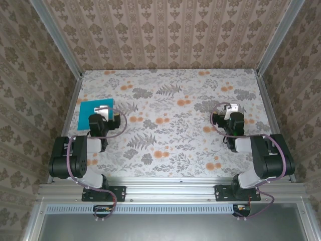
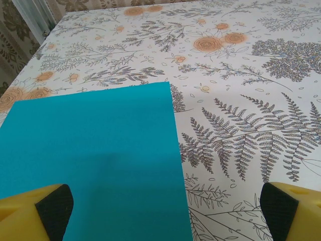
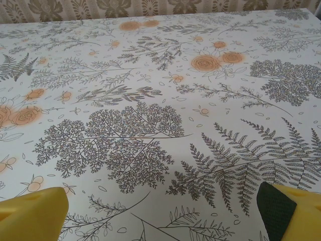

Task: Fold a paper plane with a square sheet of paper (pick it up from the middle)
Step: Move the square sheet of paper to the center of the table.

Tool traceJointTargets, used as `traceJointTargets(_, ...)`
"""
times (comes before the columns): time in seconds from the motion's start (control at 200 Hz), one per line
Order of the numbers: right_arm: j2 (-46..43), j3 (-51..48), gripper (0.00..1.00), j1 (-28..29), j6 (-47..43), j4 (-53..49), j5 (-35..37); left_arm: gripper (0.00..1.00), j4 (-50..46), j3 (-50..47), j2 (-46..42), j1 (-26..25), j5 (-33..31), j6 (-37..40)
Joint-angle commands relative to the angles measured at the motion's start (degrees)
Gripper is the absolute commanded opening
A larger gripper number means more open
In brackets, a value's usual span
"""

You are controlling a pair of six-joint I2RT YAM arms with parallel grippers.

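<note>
1 square sheet of paper (image 2: 95,150) lying flat, unfolded, on the floral bench (image 1: 170,135), by its left edge. 2 pincers: left pincer (image 2: 168,211) hovering over the sheet's right edge, jaws gaping wide, gripping nothing. Right pincer (image 3: 160,216) also gaping wide over bare bench, right side, well apart from sheet.

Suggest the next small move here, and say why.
Probably shift the left gripper to its left: its open jaws sit off-centre, over the right edge of the flat square sheet of paper, not its middle.
</note>
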Motion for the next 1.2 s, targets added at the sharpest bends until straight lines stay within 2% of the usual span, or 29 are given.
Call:
traceJointTargets(0.0,0.61,1.29,1.0,-0.34,-0.59,1.82,-0.83,1.0,1.87,1.21,0.65,0.5,0.91,1.44)
traceJointTargets(0.555,0.5,1.13,1.0,-0.36,-0.54,2.03,-1.35,1.0,2.04,1.13,0.59,0.96,1.69,1.1)
traceJointTargets(0.65,-1.3,1.1,1.0,-0.37,-0.9,0.91,-2.17,1.0,0.88,1.09,-1.51,0.75,0.75,1.05)
traceJointTargets(0.695,-4.39,1.75,1.0,-0.36,-1.07,-2.66,-2.48,1.0,-3.06,1.97,-4.47,0.23,-0.11,1.31)
traceJointTargets(0.75,-8.58,3.27,1.0,-0.36,-1.48,-8.9,-3.17,1.0,-12.75,4.58,-8.65,-0.44,-1.97,0.34)
traceJointTargets(0.84,-14.97,6.02,1.0,-0.36,-0.84,-17.59,-6.54,1.0,-28.65,10.25,-14.02,-0.59,-5.06,-5.4)
traceJointTargets(0.925,-19.31,7.75,1.0,-0.26,1.38,-22.91,-11.84,1.0,-40.82,14.97,-16.85,-0.61,-4.86,-10.53)
traceJointTargets(1.05,-23.49,11.92,1.0,1.27,3.53,-32.22,-19.91,1.0,-55.65,21.76,-17.12,-0.29,-3.23,-15.05)
traceJointTargets(1.195,-25.37,17.37,1.0,4.5,2.85,-42.89,-25.48,1.0,-66.04,27.95,-13.83,1.44,-1.08,-17.44)
